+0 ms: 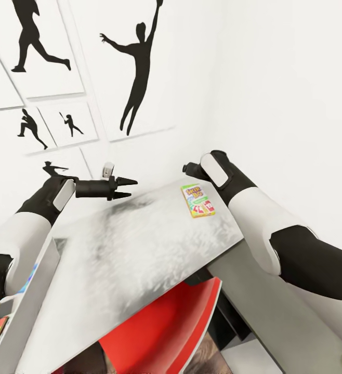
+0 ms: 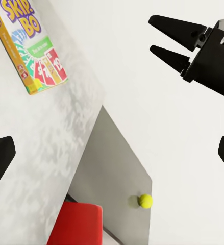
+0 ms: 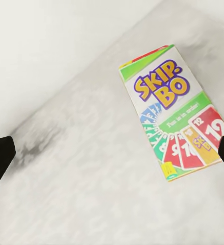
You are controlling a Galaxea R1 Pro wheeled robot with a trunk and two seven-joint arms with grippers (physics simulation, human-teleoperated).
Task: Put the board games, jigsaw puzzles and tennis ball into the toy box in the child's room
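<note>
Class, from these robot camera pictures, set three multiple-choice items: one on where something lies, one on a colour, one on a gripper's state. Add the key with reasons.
1. Where does the Skip-Bo box lie?
A. on the table
B. in the left gripper
C. on the red chair

2. What colour is the tennis ball?
A. red
B. yellow-green
C. blue

3. How is the left gripper?
A. shut on the box
B. shut on the ball
C. open, holding nothing

Key: 1 A, the box lies flat on the table; 2 B, left wrist view shows it yellow-green; 3 C, its fingers stand apart over the table, empty.
</note>
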